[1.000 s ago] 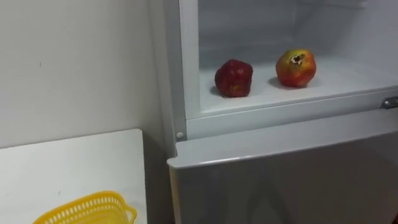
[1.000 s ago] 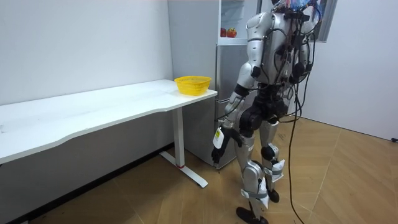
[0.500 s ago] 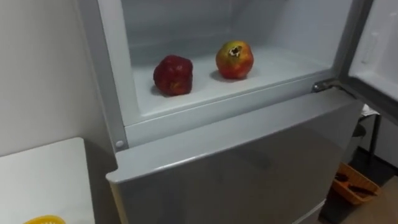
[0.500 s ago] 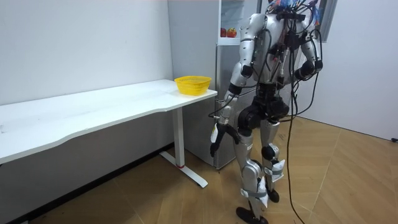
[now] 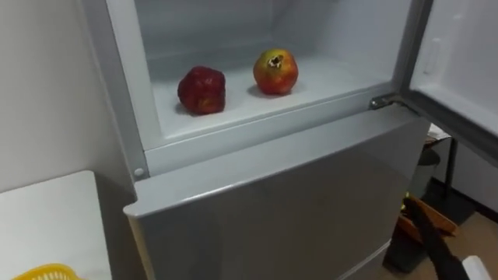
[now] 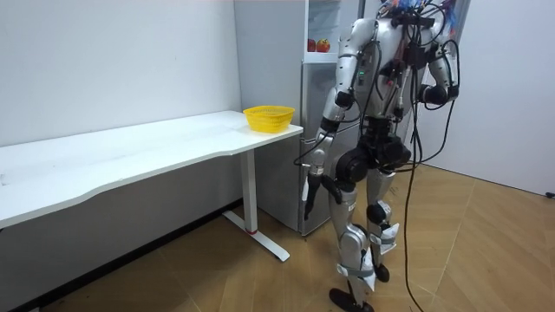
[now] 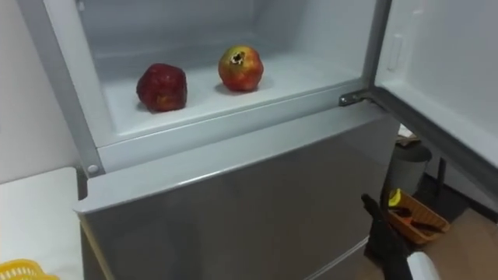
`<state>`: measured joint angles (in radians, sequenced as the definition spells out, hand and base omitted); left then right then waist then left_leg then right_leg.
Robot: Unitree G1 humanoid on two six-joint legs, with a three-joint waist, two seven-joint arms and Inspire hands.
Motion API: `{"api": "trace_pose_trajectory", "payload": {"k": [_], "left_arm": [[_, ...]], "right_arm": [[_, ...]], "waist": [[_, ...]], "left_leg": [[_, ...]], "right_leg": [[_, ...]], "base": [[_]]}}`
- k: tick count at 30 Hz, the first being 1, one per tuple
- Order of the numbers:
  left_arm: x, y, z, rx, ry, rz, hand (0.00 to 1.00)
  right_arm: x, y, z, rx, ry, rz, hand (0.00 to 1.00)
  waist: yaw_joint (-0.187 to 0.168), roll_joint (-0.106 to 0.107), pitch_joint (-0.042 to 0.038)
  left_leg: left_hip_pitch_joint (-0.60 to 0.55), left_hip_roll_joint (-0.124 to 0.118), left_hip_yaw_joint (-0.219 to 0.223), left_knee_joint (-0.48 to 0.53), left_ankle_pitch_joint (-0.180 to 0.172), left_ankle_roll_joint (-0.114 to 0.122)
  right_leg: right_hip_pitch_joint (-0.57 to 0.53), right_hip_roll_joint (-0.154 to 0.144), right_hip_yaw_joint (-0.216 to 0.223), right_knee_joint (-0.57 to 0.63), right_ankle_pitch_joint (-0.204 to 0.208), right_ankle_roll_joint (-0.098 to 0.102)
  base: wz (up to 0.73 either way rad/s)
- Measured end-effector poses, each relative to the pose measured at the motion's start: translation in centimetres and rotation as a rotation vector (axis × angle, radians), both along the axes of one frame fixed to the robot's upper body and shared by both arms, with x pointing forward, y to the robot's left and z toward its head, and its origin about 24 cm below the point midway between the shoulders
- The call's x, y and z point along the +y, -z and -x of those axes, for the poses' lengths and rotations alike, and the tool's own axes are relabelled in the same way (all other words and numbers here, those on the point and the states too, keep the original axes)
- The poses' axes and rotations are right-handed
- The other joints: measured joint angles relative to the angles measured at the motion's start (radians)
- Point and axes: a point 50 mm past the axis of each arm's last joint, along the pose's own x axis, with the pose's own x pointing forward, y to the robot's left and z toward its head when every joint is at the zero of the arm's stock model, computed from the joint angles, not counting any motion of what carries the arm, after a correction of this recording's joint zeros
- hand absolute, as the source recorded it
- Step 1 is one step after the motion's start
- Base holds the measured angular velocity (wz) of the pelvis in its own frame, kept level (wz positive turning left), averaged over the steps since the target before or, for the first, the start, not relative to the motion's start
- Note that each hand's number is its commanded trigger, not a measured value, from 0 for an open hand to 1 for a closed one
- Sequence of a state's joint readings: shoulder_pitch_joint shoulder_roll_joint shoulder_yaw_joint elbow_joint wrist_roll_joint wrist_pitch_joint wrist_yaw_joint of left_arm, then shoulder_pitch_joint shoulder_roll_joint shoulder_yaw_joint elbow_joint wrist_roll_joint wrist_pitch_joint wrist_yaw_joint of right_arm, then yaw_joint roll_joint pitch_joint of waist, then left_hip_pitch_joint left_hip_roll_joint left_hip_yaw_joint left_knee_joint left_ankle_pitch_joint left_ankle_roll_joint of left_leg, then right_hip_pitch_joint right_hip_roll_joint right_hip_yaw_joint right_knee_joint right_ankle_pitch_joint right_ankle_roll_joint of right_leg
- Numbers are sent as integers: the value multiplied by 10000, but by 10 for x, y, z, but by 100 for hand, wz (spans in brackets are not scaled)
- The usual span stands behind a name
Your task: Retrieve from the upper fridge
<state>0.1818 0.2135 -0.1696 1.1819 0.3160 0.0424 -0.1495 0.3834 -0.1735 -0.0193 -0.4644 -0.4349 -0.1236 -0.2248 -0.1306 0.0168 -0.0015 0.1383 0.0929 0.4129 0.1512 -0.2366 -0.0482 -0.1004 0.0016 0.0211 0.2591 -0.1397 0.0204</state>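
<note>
Ideally, the right hand (image 7: 380, 227), fingers straight at lower right, should clear the edge of the shelf (image 7: 303, 78) and wrap the red-yellow fruit (image 7: 240, 68) squarely.

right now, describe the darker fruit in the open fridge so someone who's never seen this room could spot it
Find the silver fridge beside the white table and look in its open upper compartment. Two round fruits sit apart on the white shelf. Yours is the dark red fruit on the left; the other fruit is red and yellow.
</note>
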Motion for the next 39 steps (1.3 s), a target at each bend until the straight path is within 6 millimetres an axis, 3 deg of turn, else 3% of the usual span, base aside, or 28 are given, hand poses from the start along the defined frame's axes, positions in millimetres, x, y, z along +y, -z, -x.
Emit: {"api": "trace_pose_trajectory", "payload": {"k": [9,16,20,23,26,29,39], "left_arm": [[1,0,0,38,78,-97,0],[1,1,1,73,4,-80,0],[3,0,0,-54,-163,-91,0],[10,-2,1,-112,-365,-244,0],[14,-3,1,-223,-517,-340,0],[17,-4,1,-262,-716,-433,0],[18,-5,-8,-433,-763,-573,0]], "right_arm": [[22,-48,-12,-3207,-560,1143,0],[27,-69,-16,-4846,-613,929,0],[22,-85,-19,-5970,-457,509,0],[9,-98,-21,-6638,-194,-26,0],[0,-104,-21,-7024,123,-271,0],[-4,-108,-28,-7156,179,-295,0],[-7,-127,-60,-7316,52,-972,0]], "waist": [[422,-70,-24],[634,-193,-35],[695,-320,-5],[735,-512,-56],[849,-674,-42],[916,-727,14],[1555,-671,29]], "left_leg": [[-79,50,-256,-78,-1,0],[-67,112,-523,-78,-6,-12],[-61,143,-727,-64,-3,-18],[-65,161,-921,-58,6,-32],[-40,166,-1018,-33,7,-33],[-56,158,-1156,-12,6,-33],[-117,151,-1512,27,14,-38]], "right_leg": [[168,-4,-302,-210,190,-18],[397,-10,-618,-392,217,-49],[584,-30,-841,-563,217,-51],[729,-58,-1080,-713,204,-70],[823,-71,-1191,-755,198,-72],[911,-111,-1367,-799,198,-71],[1056,-163,-1670,-888,194,-62]], "base": [[9],[13],[15],[18],[11],[11],[10]]}}
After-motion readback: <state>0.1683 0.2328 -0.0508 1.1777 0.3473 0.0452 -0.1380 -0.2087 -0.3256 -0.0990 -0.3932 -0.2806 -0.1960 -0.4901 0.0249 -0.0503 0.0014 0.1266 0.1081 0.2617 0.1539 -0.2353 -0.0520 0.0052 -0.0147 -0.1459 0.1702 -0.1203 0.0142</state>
